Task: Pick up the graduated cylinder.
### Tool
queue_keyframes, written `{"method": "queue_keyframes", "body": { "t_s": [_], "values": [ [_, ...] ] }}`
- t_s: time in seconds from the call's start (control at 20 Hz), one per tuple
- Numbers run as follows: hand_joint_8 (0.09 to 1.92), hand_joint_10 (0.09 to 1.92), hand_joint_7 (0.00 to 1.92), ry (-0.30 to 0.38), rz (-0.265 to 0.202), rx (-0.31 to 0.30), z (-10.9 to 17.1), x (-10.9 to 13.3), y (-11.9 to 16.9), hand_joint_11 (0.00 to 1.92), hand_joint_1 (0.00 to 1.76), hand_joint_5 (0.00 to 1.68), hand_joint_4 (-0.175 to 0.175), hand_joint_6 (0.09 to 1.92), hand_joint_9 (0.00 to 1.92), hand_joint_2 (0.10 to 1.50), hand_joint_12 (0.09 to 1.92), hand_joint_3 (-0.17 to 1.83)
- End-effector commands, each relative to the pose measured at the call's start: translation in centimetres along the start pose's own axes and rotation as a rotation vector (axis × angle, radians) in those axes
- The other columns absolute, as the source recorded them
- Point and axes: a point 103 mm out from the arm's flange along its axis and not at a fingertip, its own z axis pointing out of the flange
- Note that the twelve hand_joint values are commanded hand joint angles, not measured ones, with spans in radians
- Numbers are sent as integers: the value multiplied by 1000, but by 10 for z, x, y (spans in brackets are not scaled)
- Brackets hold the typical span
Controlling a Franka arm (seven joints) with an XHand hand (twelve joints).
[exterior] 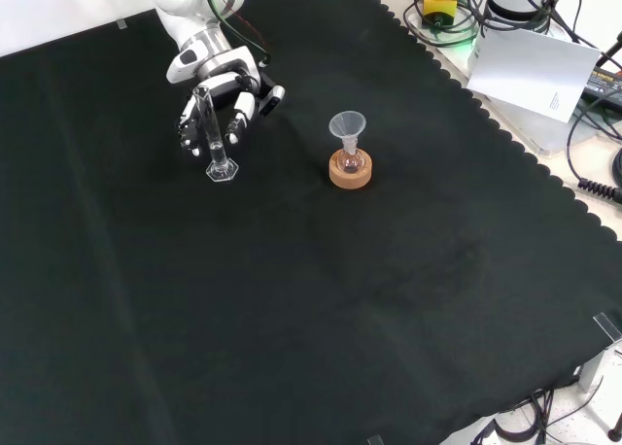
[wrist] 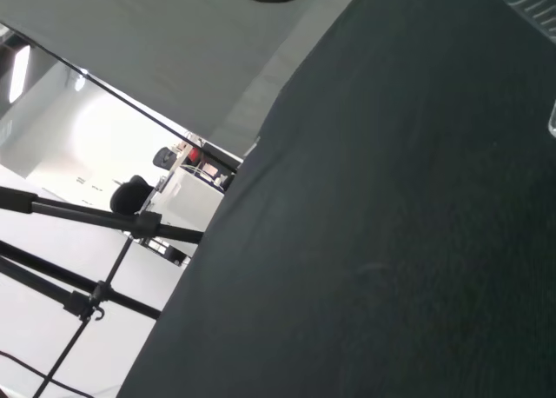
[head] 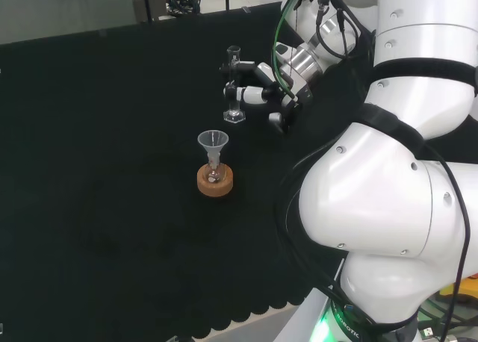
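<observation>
Robot hand (exterior: 222,110) is right up against the graduated cylinder (exterior: 212,134), black-and-white fingers (head: 243,94) open on either side of the tube's middle, and in the head view a fingertip crosses in front of the glass. So the fingers are still spread, with the tube between them. The cylinder is a thin clear tube, upright, with a flat six-sided clear foot (head: 234,118). That foot looks to be on or just at the black cloth (exterior: 321,299); whether it has left the cloth, I cannot tell. What is inside the tube, if anything, is too clear to judge.

In the front view the cylinder stands toward the upper left of the cloth, with the hand coming down from the top behind it. To its right, well apart, sits a round tan cork ring (exterior: 351,171), and in it a small clear round flask (head: 215,172). A clear cone-shaped funnel (exterior: 347,126) stands in the flask's neck, wide mouth up. The flask's contents cannot be made out.

The cloth is matte, dark, soft-looking, with a scalloped edge (exterior: 505,139) along the side by the white arm (head: 396,200).
</observation>
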Motion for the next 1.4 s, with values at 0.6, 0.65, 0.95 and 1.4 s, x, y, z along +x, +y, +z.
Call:
{"method": "queue_keyframes", "body": {
  "t_s": [0.6,0.65,0.95,1.4],
  "values": [
    [554,348,646,44,2,-62,9,3,5,755,1047,654,-22,433,921,1060,1080,-175],
    [554,343,648,50,1,-68,9,3,5,762,1047,651,-22,447,925,1061,1074,-175],
    [556,334,656,66,3,-85,7,2,4,775,1044,654,-21,479,939,1070,1068,-175],
    [717,215,975,5,16,-91,0,7,2,1126,1165,901,-105,993,1235,1151,872,-39]
  ]
}}
